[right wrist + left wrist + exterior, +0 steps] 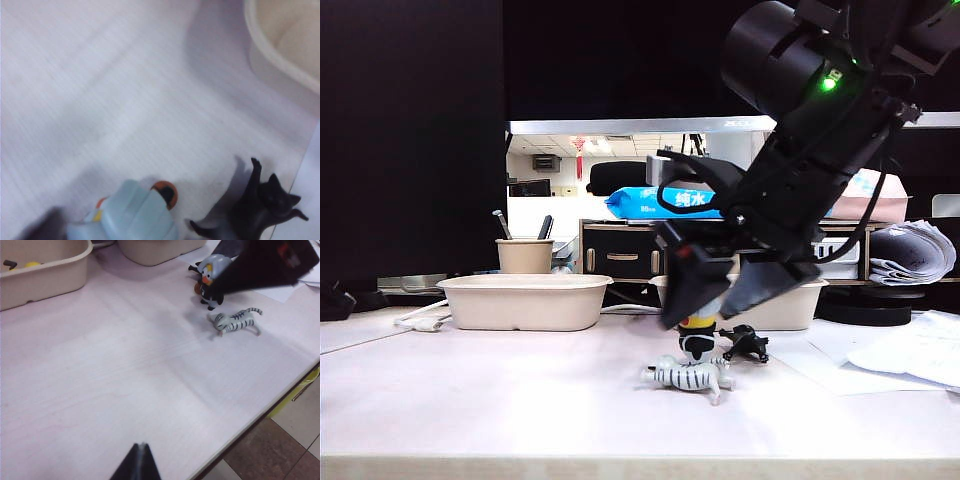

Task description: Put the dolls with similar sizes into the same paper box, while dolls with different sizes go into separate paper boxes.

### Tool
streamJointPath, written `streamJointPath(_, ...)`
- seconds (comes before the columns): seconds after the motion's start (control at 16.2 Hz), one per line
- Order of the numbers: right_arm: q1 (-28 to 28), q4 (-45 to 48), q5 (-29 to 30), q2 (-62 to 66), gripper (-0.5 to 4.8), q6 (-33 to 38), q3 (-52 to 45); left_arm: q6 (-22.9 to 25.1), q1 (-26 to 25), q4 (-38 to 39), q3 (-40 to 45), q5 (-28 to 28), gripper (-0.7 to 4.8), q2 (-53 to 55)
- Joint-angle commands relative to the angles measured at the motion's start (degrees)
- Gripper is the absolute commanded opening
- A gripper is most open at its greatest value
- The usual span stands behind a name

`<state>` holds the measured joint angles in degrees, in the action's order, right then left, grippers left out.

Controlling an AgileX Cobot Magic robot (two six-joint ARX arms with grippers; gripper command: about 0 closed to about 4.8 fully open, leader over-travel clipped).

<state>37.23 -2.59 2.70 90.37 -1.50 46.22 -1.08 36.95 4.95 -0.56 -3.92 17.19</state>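
The right end effector (715, 300) hangs low over the middle of the bench, its two dark fingers spread apart to either side of the white-capped figure (698, 340), which stands upright between them with nothing clamped yet. In the right wrist view the pale cap fills the lower edge and no finger pad can be seen pressing it. The step in hand looks like the approach to picking this figure; the next move calls for a short drop and a squeeze across its body, kept clear of its small neighbours. Just in front of it, nearer the bench's front edge, the striped animal (685, 377) lies on its side, long axis running along that edge, head toward the left. Just beside the figure on the right, the black creature (745, 345) sprawls with limbs out. The right paper box (790, 305) sits close behind the group; the left paper box (525, 300) stands well apart toward the left, and the left wrist view shows a yellow doll (32, 264) inside it. The left end effector (137, 462) hovers over bare bench near the front edge, fingers together.
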Motion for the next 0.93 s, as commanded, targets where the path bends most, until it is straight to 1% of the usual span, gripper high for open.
streamJointPath(0.06,0.0,1.0,0.0,0.2,2.01,0.0,0.2,0.0,0.1,-0.8,-0.1,-0.2,-0.05,0.0)
streamJointPath(0.19,0.0,1.3,0.0,0.2,1.84,0.0,0.2,0.0,0.1,-0.8,-0.1,-0.2,-0.05,0.0)
streamJointPath(0.25,0.0,1.7,0.0,0.1,1.45,0.3,0.2,0.0,0.1,-0.8,-0.1,-0.2,-0.05,0.0)
streamJointPath(0.37,0.0,3.4,1.2,0.0,1.46,1.8,1.5,0.0,-0.1,-0.3,-0.1,-0.2,-0.05,-1.6)
streamJointPath(0.5,0.0,5.1,1.5,0.1,1.46,2.7,4.4,0.1,-1.6,0.7,-0.1,-0.2,-0.05,-5.9)
streamJointPath(0.62,0.0,8.6,1.6,0.9,1.47,2.7,9.6,0.0,-6.7,0.7,-0.1,-0.2,-0.05,-11.9)
streamJointPath(0.68,0.0,8.6,3.6,4.0,1.48,2.8,16.0,0.0,-11.4,0.7,-0.1,-0.2,-0.05,-15.8)
streamJointPath(0.74,0.0,8.0,5.0,6.0,1.48,2.8,19.3,0.0,-13.2,0.7,-0.1,-0.2,-0.05,-17.1)
streamJointPath(0.8,0.0,6.6,6.5,10.0,1.48,2.8,25.1,0.0,-15.7,-0.3,-0.1,0.2,-0.05,-17.0)
streamJointPath(0.87,0.4,5.0,6.6,14.3,1.48,2.8,31.1,0.1,-17.5,-0.3,-0.1,0.2,-0.05,-17.0)
streamJointPath(0.93,0.7,3.8,7.6,17.9,1.48,3.0,35.7,0.1,-18.6,-0.3,-0.1,0.2,-0.05,-17.0)
